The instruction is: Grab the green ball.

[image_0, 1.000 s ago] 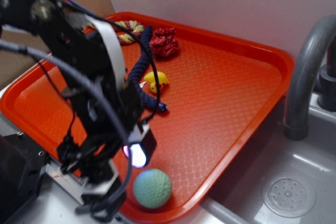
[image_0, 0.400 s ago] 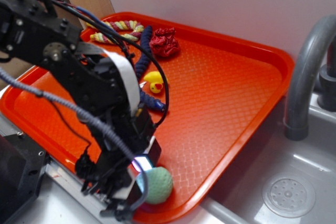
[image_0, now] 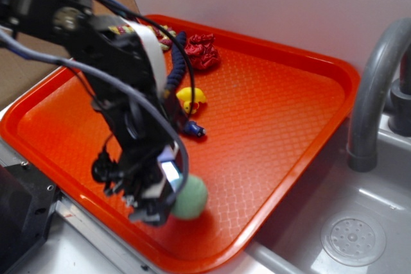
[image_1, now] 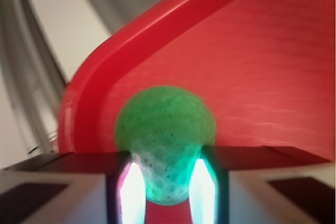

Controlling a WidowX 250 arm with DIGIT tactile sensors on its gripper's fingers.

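Note:
The green ball (image_0: 190, 198) is a pale mint, dimpled ball, held off the orange tray (image_0: 276, 101) near its front edge. My gripper (image_0: 172, 192) is shut on it, squeezing its near side. In the wrist view the ball (image_1: 165, 135) bulges out between the two lit pads (image_1: 132, 191), pinched narrow where they press it. The red tray floor shows below the ball.
A yellow rubber duck (image_0: 191, 99), a dark blue braided rope (image_0: 173, 72), a red crumpled cloth (image_0: 201, 51) and a multicoloured rope toy (image_0: 160, 33) lie at the tray's back left. A grey faucet (image_0: 376, 88) and a sink with a drain (image_0: 353, 240) are at right.
My gripper came down beside the ball, closed on it, and has lifted it up and back from the tray's front rim.

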